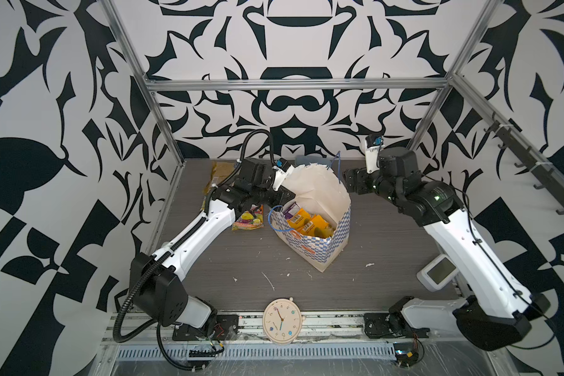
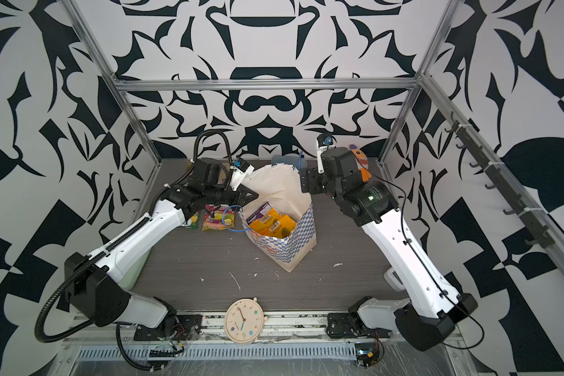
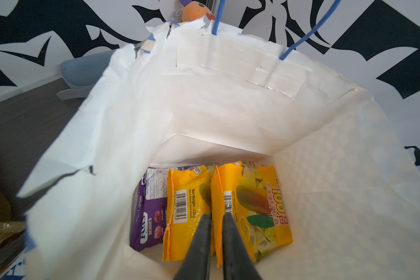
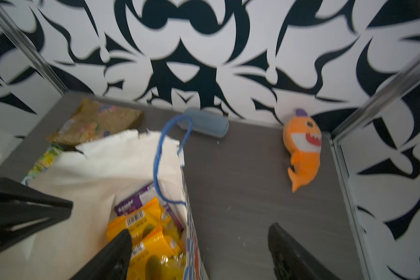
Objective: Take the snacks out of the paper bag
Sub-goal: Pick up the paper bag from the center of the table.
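1. Now you're mid-unpacking: three snacks (image 3: 187, 208) sit inside the paper bag (image 1: 319, 254). Your left gripper (image 3: 216, 217) hovers above them, nearly pressed together, pinching nothing visible. Your right gripper (image 4: 200, 230) is spread wide.
2. Next, open the left and descend onto an orange-yellow packet (image 3: 252, 206).

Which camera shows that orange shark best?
The right wrist view: the toy shark lies whole on the table. The left wrist view catches only its head above the bag; a top view, a sliver behind the right arm.
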### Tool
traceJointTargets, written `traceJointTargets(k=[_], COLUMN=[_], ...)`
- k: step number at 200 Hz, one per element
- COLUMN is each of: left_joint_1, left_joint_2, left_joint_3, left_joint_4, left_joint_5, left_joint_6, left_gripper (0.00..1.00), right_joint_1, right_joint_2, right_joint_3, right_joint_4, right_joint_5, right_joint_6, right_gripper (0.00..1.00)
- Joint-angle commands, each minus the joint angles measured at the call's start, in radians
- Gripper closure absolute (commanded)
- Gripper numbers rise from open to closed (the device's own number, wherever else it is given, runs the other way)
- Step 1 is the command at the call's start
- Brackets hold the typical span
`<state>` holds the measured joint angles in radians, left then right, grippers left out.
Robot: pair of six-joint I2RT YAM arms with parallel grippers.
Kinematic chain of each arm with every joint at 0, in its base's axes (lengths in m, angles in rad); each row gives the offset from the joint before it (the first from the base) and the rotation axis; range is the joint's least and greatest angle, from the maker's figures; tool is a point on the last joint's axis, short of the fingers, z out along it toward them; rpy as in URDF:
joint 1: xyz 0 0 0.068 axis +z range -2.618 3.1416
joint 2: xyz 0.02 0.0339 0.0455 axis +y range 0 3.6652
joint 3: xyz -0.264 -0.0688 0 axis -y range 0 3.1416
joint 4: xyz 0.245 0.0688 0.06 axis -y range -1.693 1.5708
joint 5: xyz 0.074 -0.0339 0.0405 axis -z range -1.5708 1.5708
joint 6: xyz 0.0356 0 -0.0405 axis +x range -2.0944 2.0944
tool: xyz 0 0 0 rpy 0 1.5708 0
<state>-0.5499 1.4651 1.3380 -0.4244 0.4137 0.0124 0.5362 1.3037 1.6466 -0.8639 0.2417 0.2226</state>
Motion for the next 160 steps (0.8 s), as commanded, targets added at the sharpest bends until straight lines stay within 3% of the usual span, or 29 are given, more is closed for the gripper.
traceJointTargets(k=[1,39,81,111,134,160], left_joint_1=[-0.002,-0.005,-0.007,-0.007,-0.007,-0.007], left_joint_2=[-0.037,-0.038,-0.058,-0.054,-0.053,-0.057], left_joint_3=[-0.029,-0.037,-0.073,-0.072,-0.069,-0.063], left_joint_4=[-0.005,0.022,0.06,0.069,0.088,0.124], left_joint_5=[0.022,0.032,0.033,0.032,0.017,-0.039], left_joint_6=[0.006,-0.002,-0.01,-0.012,-0.01,-0.012], left_gripper=[0.86,0.85,0.85,0.85,0.85,0.85], right_joint_1=[-0.001,-0.002,-0.002,-0.012,-0.036,-0.064], right_joint_2=[0.054,0.129,0.181,0.219,0.228,0.241], right_joint_3=[0.032,-0.035,-0.13,-0.16,-0.152,-0.115], right_joint_4=[-0.173,-0.167,-0.131,-0.081,-0.03,-0.001], right_joint_5=[-0.076,-0.143,-0.151,-0.125,-0.128,-0.075], right_joint_6=[0.101,0.17,0.196,0.198,0.188,0.145], right_gripper=[0.09,0.09,0.33,0.66,0.98,1.0])
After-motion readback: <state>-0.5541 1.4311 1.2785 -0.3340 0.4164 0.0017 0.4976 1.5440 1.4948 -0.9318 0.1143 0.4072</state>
